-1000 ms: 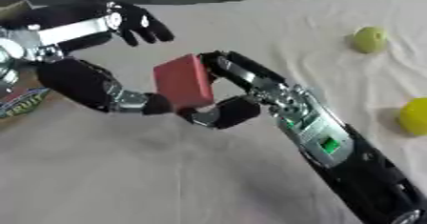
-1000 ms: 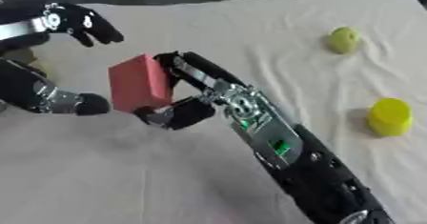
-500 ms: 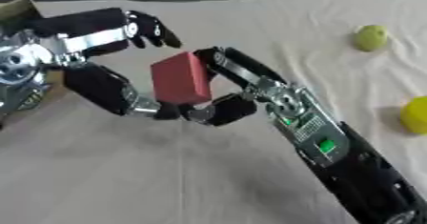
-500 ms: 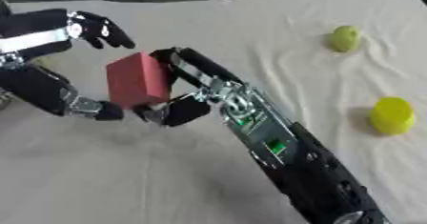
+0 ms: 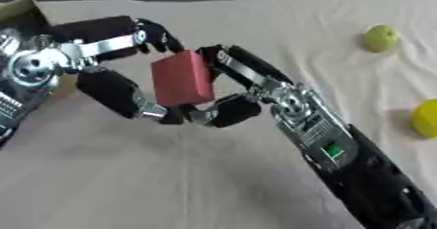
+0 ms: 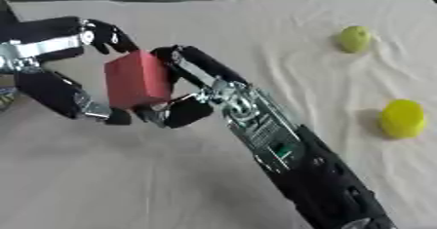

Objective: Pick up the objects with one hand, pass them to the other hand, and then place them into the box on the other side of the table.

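Pinching the red block point(image 5: 182, 78) mid-air: right hand point(image 5: 242, 89) is gripping it thumb-to-fingers, left hand point(image 5: 119, 72) is curling around its far side, box point(image 5: 20, 11) at left edge. Right eye: green fruit point(image 6: 354, 38) and yellow object point(image 6: 401, 118) are sitting well apart on cloth point(image 6: 170, 174).

Your block point(image 5: 182, 78) looks matt red, smooth-faced, possibly foam or plastic. Both hands, left point(image 5: 128, 62) and right point(image 5: 243, 89), show glossy black shells with bright metal joints. Cloth point(image 5: 256, 18) is matt beige fabric, creased. Green fruit point(image 6: 354, 38) dull-skinned; yellow one point(image 6: 401, 118) smooth, slightly shiny.
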### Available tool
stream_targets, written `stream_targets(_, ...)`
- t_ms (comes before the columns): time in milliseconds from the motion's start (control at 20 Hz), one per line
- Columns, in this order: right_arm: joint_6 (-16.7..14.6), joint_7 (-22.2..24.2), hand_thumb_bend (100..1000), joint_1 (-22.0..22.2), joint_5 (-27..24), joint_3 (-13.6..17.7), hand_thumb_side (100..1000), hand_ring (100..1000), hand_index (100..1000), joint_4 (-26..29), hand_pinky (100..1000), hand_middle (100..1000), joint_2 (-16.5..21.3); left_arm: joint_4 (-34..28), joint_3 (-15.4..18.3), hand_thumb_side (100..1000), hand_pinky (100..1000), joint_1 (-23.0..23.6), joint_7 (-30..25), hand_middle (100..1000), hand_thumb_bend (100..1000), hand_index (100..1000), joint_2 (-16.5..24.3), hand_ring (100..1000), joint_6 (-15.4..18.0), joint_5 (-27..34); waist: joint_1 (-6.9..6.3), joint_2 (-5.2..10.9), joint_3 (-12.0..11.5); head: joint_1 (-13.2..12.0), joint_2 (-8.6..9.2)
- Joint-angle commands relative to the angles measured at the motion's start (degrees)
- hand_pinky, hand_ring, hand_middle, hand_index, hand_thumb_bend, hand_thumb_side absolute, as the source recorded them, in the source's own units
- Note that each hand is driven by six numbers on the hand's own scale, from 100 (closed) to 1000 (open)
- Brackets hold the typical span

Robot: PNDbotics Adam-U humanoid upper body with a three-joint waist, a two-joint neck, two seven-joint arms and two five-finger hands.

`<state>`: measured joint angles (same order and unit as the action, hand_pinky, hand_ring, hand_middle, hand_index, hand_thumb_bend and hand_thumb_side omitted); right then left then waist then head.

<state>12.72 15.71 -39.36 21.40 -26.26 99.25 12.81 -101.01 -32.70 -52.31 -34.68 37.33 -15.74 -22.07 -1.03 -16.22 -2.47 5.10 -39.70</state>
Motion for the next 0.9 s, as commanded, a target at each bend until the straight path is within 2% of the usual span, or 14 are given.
stream_targets(50, 0.32, 0.02, 100, -1.16, 0.04, -0.02, 182, 476, 553, 1.78, 657, 438, -0.15, 0.38, 0.01, 498, 839, -0.61, 0.89, 818, 710, 877, 0.08, 861, 0.21, -2.26, -0.08, 0.82, 0.00, -0.42, 0.02)
stream_targets(350, 0.54, 0.07, 100, -1.32, -0.31, -0.03, 184, 475, 553, 2.22, 655, 437, -0.39, 1.45, -0.24, 490, 837, -0.50, 1.75, 817, 712, 876, -0.85, 860, 0.89, -4.87, -0.02, 0.55, 0.03, -0.76, 0.20)
stream_targets(900, 0.86, 0.37, 100, -1.48, -0.14, -0.16, 199, 476, 556, 2.13, 652, 440, -0.62, 0.72, -0.44, 471, 814, -0.61, 1.92, 788, 703, 864, -1.22, 839, 1.48, -5.81, 0.08, 0.43, -0.11, -0.89, 0.24)
